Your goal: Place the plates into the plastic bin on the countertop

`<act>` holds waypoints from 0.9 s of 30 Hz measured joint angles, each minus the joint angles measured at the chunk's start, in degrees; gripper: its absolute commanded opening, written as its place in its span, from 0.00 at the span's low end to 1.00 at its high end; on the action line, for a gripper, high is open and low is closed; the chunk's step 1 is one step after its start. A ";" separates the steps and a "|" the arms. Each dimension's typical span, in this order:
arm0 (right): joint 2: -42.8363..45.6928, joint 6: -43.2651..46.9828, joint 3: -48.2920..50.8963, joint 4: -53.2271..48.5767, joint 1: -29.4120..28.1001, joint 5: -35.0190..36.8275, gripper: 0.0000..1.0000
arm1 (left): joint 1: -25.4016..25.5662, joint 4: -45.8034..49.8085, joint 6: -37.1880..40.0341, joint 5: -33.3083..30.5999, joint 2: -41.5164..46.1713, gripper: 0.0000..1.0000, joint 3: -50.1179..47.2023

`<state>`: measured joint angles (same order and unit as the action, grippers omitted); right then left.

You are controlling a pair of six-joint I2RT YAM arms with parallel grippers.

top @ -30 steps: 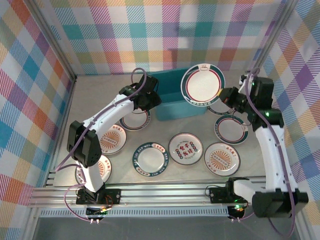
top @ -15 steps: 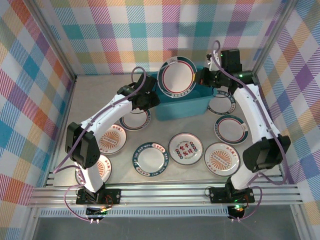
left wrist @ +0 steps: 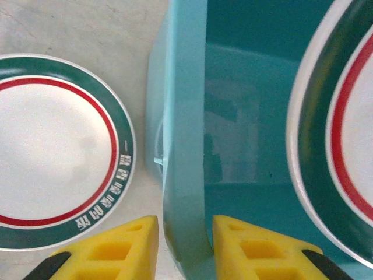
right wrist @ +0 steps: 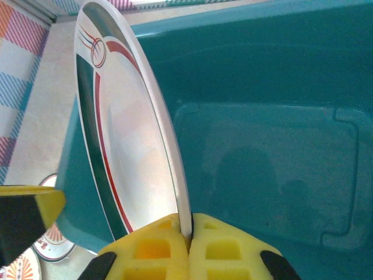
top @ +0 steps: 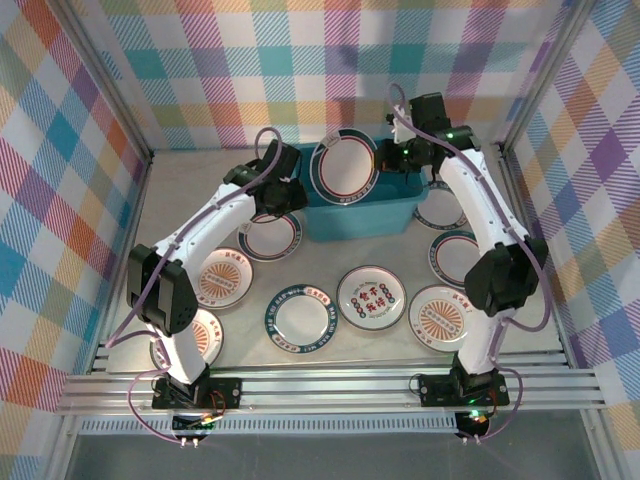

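A green-rimmed plate stands on edge over the teal plastic bin, with my right gripper shut on its rim. In the right wrist view the plate hangs above the bare bin floor, clamped between the fingertips of the right gripper. My left gripper is open and straddles the bin's left wall, one finger outside and one inside, a sliver of gap on the outer side. Several more plates lie on the countertop.
On the countertop lie green-rimmed plates, orange ones and one with red-green characters. Another plate lies just left of the bin. Plaid walls close in the back and sides.
My right arm has swung left, carrying the plate further left over the bin. My left gripper's jaws have narrowed around the bin's left wall.
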<state>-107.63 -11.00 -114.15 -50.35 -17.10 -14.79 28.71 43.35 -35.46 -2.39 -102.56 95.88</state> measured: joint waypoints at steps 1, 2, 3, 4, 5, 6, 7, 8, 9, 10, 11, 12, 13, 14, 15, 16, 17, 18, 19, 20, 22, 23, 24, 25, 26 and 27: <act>-0.48 0.31 -0.13 -0.09 -0.44 0.39 0.00 | -0.28 0.22 0.39 0.02 0.00 0.30 0.13; -0.96 0.50 -0.22 -0.09 -0.92 0.72 0.00 | -0.48 0.46 0.63 0.02 0.00 0.30 0.39; -1.27 0.68 -0.28 -0.20 -1.29 0.90 0.00 | -0.68 0.55 0.87 0.02 0.00 0.32 0.50; -1.57 0.83 -0.28 -0.52 -1.73 0.90 0.00 | -0.76 0.74 1.20 0.02 0.00 0.36 0.76; -1.90 0.81 -0.28 -0.81 -2.08 0.83 0.00 | -0.85 0.70 1.62 0.04 0.04 0.40 0.87; -2.23 0.79 -0.28 -0.98 -2.32 0.63 0.00 | -0.90 0.70 1.92 0.28 0.09 0.43 0.92; -2.64 0.70 -0.31 -1.29 -2.54 0.46 0.00 | -0.92 0.63 2.10 0.46 0.20 0.46 0.92; -3.13 0.50 -0.35 -1.60 -2.75 0.31 0.00 | -0.92 0.61 2.25 0.72 0.33 0.51 0.92; -3.65 0.13 -0.52 -1.84 -2.91 0.15 0.00 | -0.92 0.57 2.51 0.94 0.55 0.54 0.92; -4.35 -0.22 -0.87 -2.16 -3.10 0.00 0.00 | -1.03 0.46 2.64 1.09 0.85 0.58 0.92; -5.18 -0.55 -1.31 -2.51 -3.23 -0.13 0.00 | -1.05 0.42 2.97 1.16 1.38 0.62 0.92; -5.95 -0.81 -1.81 -2.91 -3.32 -0.26 0.00 | -1.07 0.42 3.28 1.18 1.86 0.65 0.92; -6.75 -1.18 -2.51 -3.45 -3.50 -0.33 0.00 | -1.07 0.37 3.48 1.16 2.60 0.67 0.92; -7.58 -1.51 -3.32 -4.02 -3.61 -0.42 0.00 | -1.07 0.28 3.74 1.05 3.39 0.69 0.92; -8.28 -1.73 -3.98 -4.42 -3.65 -0.46 0.00 | -1.07 0.15 4.02 0.96 4.13 0.70 0.92; -9.07 -1.86 -4.61 -4.79 -3.76 -0.50 0.00 | -1.07 0.02 4.31 0.74 5.05 0.72 0.92; -9.70 -2.01 -4.94 -4.92 -3.78 -0.66 0.00 | -1.07 0.02 4.70 0.46 5.88 0.73 0.92; -10.08 -2.05 -5.11 -5.09 -3.78 -0.72 0.00 | -1.07 0.02 5.07 0.17 6.60 0.74 0.92; -10.56 -2.08 -5.27 -5.25 -3.78 -0.85 0.00 | -1.07 0.02 5.29 -0.13 7.30 0.75 0.92; -11.02 -2.14 -5.46 -5.38 -3.78 -0.94 0.00 | -1.09 0.02 5.42 -0.31 7.91 0.75 0.92; -12.28 -2.27 -6.36 -5.81 -3.80 -1.18 0.00 | -1.18 0.02 5.77 -0.70 8.63 0.76 0.92; -13.03 -2.29 -6.97 -5.95 -3.82 -1.27 0.00 | -1.22 0.04 5.97 -0.92 8.87 0.77 0.92; -13.66 -2.32 -7.39 -5.97 -3.82 -1.29 0.00 | -1.29 0.04 6.10 -1.18 9.01 0.77 0.92; -14.27 -2.43 -7.50 -5.88 -3.82 -1.29 0.00 | -1.38 0.02 6.38 -1.40 9.11 0.77 0.83; -14.75 -2.51 -7.50 -5.95 -3.80 -1.29 0.00 | -1.49 -0.04 6.49 -1.60 9.31 0.78 0.50; -15.19 -2.62 -7.50 -5.92 -3.80 -1.31 0.00 | -1.62 -0.02 6.60 -1.70 9.55 0.78 0.04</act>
<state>-122.83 -13.63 -121.64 -56.27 -20.91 -16.10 27.09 43.33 -28.86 -4.10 -93.01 95.92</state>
